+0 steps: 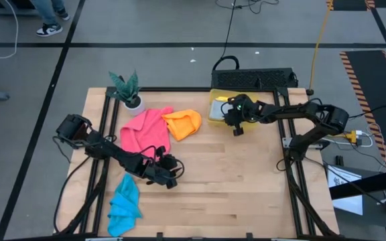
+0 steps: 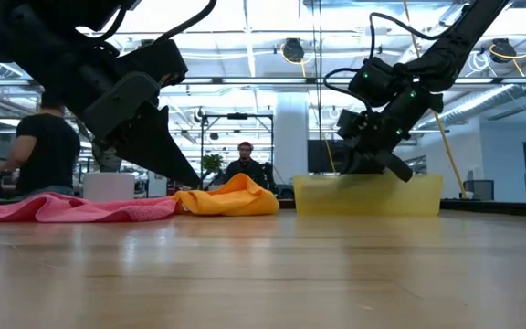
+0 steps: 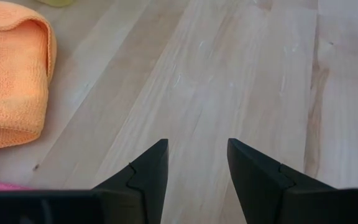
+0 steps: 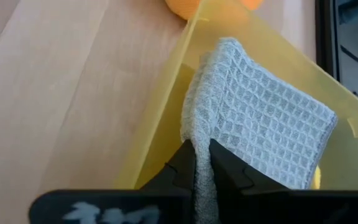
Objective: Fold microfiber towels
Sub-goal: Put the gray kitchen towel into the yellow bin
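The grey towel (image 4: 260, 118) is pinched by the closed right gripper (image 4: 202, 163) over the yellow bin (image 4: 166, 106), probably for lifting it out, while the left gripper (image 3: 197, 165) is held open and empty above the table (image 3: 241, 74).

You see the bin (image 1: 214, 115) right of two touching towels (image 1: 159, 127); a third towel (image 1: 123, 202) lies nearer the bench's (image 1: 246, 194) front edge.

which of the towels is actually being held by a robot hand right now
The grey towel, pinched by the right hand at the yellow bin. The pink, orange and blue towels lie loose on the table.
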Tool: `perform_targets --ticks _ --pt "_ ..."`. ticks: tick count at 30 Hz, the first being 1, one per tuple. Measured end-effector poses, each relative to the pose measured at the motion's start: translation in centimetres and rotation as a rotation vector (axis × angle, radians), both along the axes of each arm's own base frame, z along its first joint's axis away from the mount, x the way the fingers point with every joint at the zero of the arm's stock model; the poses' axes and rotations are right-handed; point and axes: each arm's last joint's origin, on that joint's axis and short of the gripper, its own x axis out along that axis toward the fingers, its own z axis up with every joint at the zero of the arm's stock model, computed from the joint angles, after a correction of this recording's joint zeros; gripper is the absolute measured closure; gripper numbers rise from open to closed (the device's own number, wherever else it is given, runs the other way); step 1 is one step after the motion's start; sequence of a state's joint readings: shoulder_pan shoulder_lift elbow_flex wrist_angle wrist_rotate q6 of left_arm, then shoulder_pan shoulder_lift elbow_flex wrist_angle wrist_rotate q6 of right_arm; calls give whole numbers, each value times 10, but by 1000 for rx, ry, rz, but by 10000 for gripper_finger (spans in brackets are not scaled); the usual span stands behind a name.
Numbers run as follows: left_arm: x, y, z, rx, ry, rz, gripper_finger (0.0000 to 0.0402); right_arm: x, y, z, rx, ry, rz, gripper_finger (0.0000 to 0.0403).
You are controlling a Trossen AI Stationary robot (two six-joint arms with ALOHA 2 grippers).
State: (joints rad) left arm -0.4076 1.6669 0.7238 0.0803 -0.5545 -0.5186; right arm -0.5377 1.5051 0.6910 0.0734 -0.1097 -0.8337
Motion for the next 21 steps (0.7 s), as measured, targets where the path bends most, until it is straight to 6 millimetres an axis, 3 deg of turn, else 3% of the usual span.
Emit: perform_targets --ticks 4,12,21 --pt "0 0 0 0 0 0 234 -2 1 -3 22 1 -27 375" --pt "0 0 0 -1 0 1 234 -4 2 0 62 -13 -67 304" --pt "0 0 0 -1 -4 0 234 -14 9 20 137 -60 -156 274"
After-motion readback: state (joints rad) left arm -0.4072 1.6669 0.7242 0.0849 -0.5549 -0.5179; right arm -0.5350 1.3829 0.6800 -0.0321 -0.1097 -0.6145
